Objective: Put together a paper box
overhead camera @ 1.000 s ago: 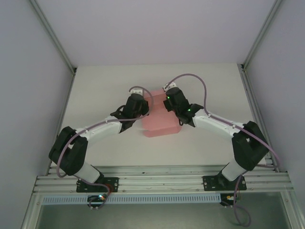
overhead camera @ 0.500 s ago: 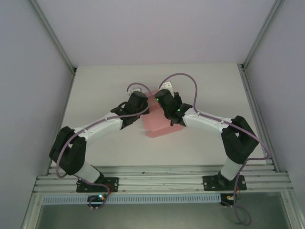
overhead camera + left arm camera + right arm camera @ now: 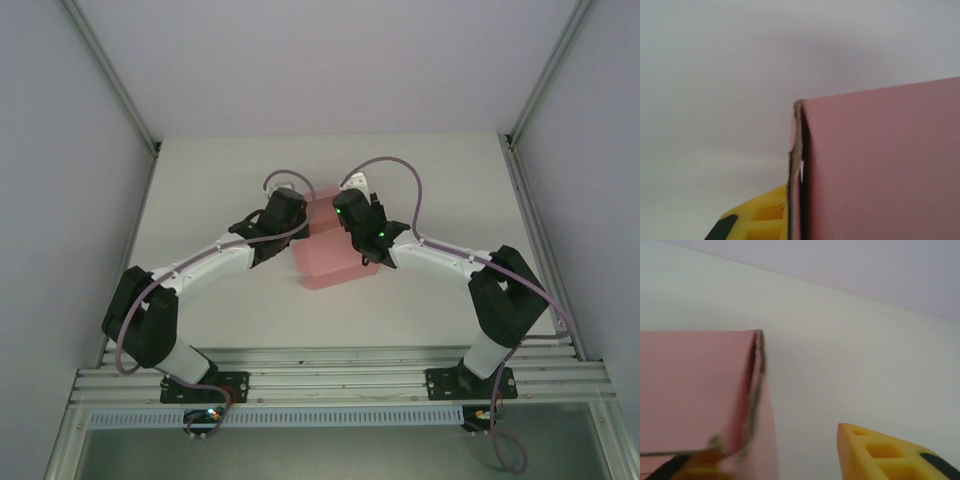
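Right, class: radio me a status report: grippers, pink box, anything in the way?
Left gripper at far-left edge of paper box, jaws unclear. Right gripper open, fingers straddling far-right wall. Box held above table. Nothing seen in the way.

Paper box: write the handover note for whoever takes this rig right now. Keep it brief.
Left gripper: at the far left side of the paper box. One yellow finger sits beside a folded wall edge and the other is hidden, so open or shut cannot be told.
Right gripper: open, with its fingers either side of the far right wall edge.
Where: the box is held above the middle of the table, between the two arms.
Done: the card stands as a low box with walls up.
Left: probably pressing the far-end walls home; whether they are locked cannot be seen.
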Action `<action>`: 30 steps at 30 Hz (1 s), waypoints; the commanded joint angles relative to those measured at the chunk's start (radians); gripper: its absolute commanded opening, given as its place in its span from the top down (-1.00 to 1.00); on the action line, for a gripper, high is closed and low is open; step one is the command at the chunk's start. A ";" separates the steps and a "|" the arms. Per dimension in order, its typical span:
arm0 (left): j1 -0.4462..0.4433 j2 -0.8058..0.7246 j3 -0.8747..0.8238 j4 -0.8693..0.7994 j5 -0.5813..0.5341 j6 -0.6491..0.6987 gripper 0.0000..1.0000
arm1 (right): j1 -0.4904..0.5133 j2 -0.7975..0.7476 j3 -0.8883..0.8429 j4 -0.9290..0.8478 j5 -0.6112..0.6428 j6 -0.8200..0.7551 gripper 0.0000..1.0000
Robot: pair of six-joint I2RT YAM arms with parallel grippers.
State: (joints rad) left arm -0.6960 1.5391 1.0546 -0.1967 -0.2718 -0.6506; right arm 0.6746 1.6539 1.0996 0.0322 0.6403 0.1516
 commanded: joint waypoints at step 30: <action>0.019 0.078 0.314 -0.519 0.207 1.382 1.00 | -0.447 -0.737 -0.370 -0.387 -0.605 0.271 -0.99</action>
State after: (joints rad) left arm -0.6518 1.5856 1.3006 -0.5552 -0.0299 0.4477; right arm 0.2394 0.9443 0.7639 -0.2825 0.0090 0.3985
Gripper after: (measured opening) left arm 0.082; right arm 0.995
